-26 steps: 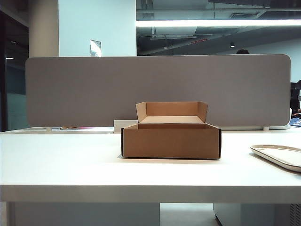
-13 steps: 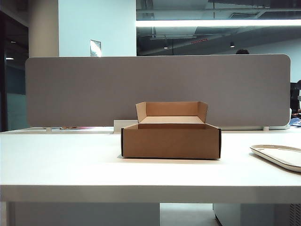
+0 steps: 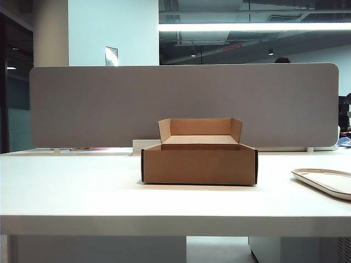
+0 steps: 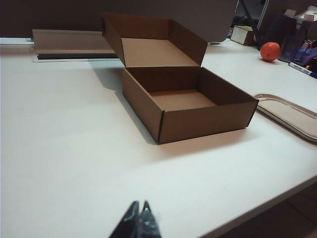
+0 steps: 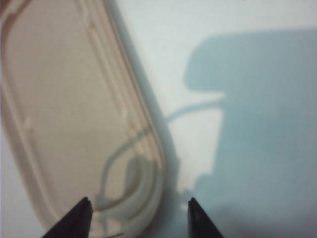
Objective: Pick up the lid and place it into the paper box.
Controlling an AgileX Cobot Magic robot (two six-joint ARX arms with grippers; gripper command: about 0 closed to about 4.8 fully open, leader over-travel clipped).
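The brown paper box [image 3: 199, 163] stands open at the middle of the white table, its rear flap raised; the left wrist view shows its bare inside [image 4: 183, 99]. The off-white lid [image 3: 327, 181] lies flat at the table's right edge, also in the left wrist view [image 4: 292, 114]. My right gripper [image 5: 139, 202] hangs open just above the lid [image 5: 64, 114], one finger over the lid's rounded corner and the other over the bare table. My left gripper [image 4: 139, 204] is shut with nothing in it, above the near table well short of the box. Neither gripper shows in the exterior view.
A grey partition [image 3: 184, 104] runs along the table's far edge. A small white block [image 3: 143, 147] sits behind the box. Beyond the table's far right are an orange ball [image 4: 270, 51] and some clutter. The table's front edge [image 4: 262, 203] lies near the left gripper.
Nothing has visibly changed in the exterior view; box and lid lie where they were.
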